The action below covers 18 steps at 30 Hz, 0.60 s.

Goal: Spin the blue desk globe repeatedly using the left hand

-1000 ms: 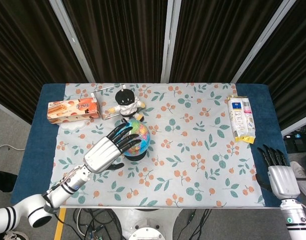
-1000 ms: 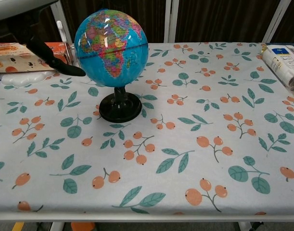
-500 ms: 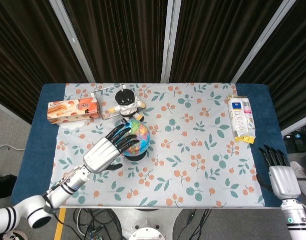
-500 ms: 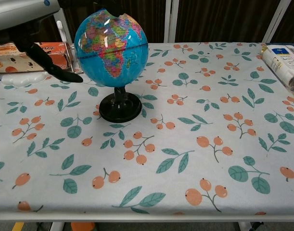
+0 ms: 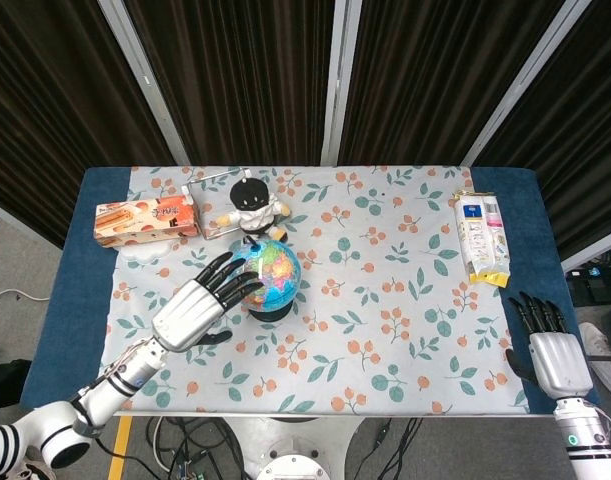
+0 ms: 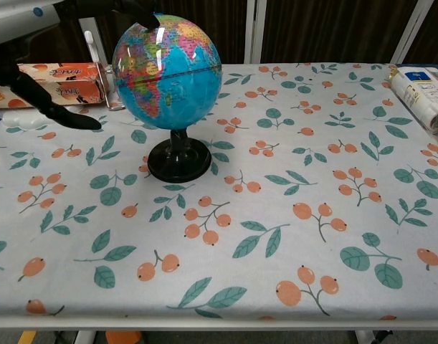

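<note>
The blue desk globe [image 5: 272, 272] [image 6: 168, 73] stands upright on its black round base [image 6: 178, 160] left of the table's middle. My left hand [image 5: 196, 306] hangs over the globe's left side with its black fingers spread, the fingertips [image 5: 247, 288] on or just above the sphere's top left. In the chest view part of the silver palm, the thumb [image 6: 57, 113] and a finger at the globe's top show. My right hand [image 5: 547, 350] hovers over the table's front right edge, fingers straight and apart, holding nothing.
A doll in black and white [image 5: 250, 208] lies just behind the globe. An orange snack box [image 5: 146, 220] sits on a white plate at the back left. A white packet [image 5: 482, 236] lies at the right edge. The flowered cloth [image 5: 405, 300] covers the table.
My left hand has drawn back to the left across the globe, and the globe has turned: a different part of its map now faces the chest camera. The right hand has barely moved.
</note>
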Each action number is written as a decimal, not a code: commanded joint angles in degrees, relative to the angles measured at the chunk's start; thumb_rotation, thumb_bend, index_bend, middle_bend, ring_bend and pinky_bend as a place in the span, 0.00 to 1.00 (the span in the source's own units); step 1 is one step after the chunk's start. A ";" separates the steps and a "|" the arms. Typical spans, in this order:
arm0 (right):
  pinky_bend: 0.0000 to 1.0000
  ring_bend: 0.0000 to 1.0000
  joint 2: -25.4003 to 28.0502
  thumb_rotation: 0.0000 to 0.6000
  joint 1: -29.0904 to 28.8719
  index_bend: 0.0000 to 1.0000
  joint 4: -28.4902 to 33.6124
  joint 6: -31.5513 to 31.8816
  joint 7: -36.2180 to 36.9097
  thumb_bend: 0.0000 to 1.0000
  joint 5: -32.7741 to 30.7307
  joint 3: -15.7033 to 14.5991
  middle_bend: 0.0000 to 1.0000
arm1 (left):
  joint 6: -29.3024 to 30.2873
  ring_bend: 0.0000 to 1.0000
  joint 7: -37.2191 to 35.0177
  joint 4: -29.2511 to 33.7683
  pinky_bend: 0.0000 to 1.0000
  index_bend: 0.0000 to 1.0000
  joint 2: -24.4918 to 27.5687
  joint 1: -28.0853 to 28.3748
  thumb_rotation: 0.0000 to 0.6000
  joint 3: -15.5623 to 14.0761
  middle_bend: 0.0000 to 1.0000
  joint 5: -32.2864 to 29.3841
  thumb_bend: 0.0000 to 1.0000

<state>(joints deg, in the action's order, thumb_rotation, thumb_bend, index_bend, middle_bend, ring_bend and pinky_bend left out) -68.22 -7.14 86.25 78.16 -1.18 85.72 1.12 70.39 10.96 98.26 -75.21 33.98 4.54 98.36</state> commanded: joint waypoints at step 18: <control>0.00 0.00 0.28 1.00 -0.23 0.00 1.36 0.18 -1.48 0.30 0.24 0.12 0.00 | 9.77 0.02 -4.77 -3.30 0.02 0.16 3.35 -7.93 1.00 -1.42 0.18 -2.22 0.05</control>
<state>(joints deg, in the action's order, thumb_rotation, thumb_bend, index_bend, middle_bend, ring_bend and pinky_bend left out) -67.93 -7.36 87.61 78.35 -2.66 85.96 1.24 79.67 6.33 94.88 -71.89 25.58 2.51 95.25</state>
